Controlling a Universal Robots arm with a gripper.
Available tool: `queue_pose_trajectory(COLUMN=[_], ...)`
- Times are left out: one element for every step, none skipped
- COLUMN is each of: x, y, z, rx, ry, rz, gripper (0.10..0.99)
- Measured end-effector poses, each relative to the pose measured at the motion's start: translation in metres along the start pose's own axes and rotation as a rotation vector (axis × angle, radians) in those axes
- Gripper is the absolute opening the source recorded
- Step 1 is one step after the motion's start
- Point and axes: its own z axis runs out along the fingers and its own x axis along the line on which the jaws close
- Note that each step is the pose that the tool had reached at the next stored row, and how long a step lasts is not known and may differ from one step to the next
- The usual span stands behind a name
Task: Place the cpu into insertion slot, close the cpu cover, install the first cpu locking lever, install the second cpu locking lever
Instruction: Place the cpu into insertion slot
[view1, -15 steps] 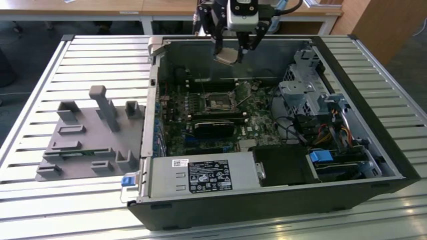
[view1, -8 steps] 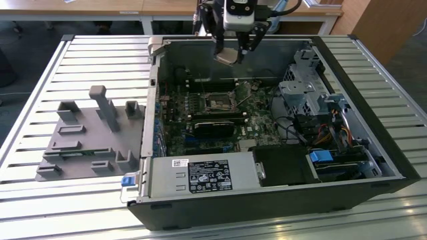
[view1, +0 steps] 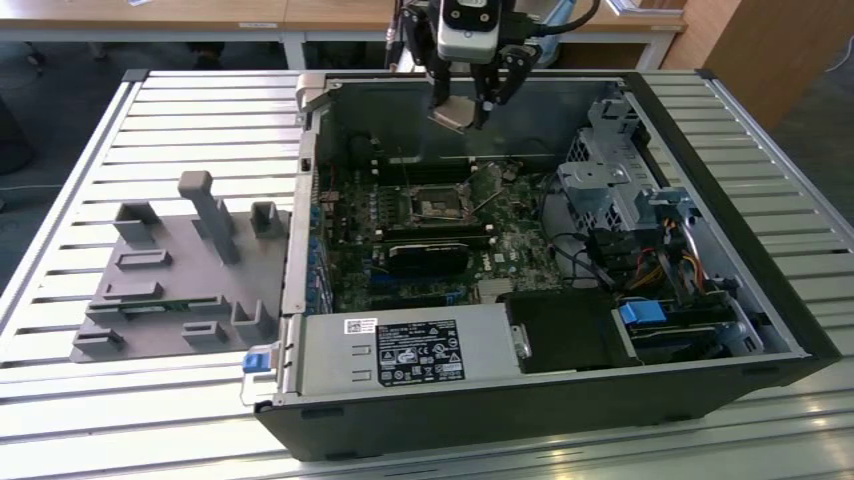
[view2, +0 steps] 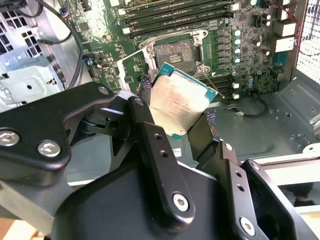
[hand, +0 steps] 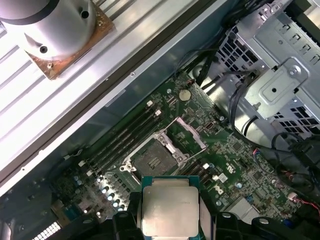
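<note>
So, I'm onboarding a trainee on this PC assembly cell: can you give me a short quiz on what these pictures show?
1. True or false: the small flat square silvery-beige cpu already sits in the small square black insertion slot.
2. What does the black gripper hold? A) the cpu B) a cable C) nothing
3. Fill in: the thin square silvery metal cpu cover stands ___.
Key: 1 false; 2 A; 3 open.

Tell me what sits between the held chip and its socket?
Nothing: the first wrist view shows only air separating the cpu in the pincer from the insertion slot.
</note>
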Motion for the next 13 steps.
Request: queue_pose_trajectory(x=[0.0,0.0,0.0,0.0,0.0,0.0,0.0,0.0,0.0,0.0,0.0,0.0,-0.0001], y=[0.0,-0.0001,-0.0001,-0.0001,-0.0001,-0.0002,-0.0002,-0.0002,-0.0003,-0.0003,-0.0003,-0.0004,-0.0004], z=[0.0002,0.0004,0.0007,0.0009,0.0012,0.0015,0.0018,0.0022,0.0025,0.0029,0.0033,0.0037,0.004], rx=[0.0,0.001,0.003,0.006,0.009,0.012,0.015,0.017,0.019,0.02,0.021,0.021,0.021], ry=[-0.0002,-0.0004,0.0002,0.0017,0.0035,0.0052,0.0069,0.0077,0.0074,0.0072,0.0064,0.005,0.0036], rz=[0.008,0.016,0.023,0.03,0.036,0.041,0.045,0.049,0.054,0.059,0.066,0.077,0.088], gripper=[0.541,0.541,0.541,0.541,0.541,0.541,0.541,0.541,0.541,0.541,0.541,0.541,0.541])
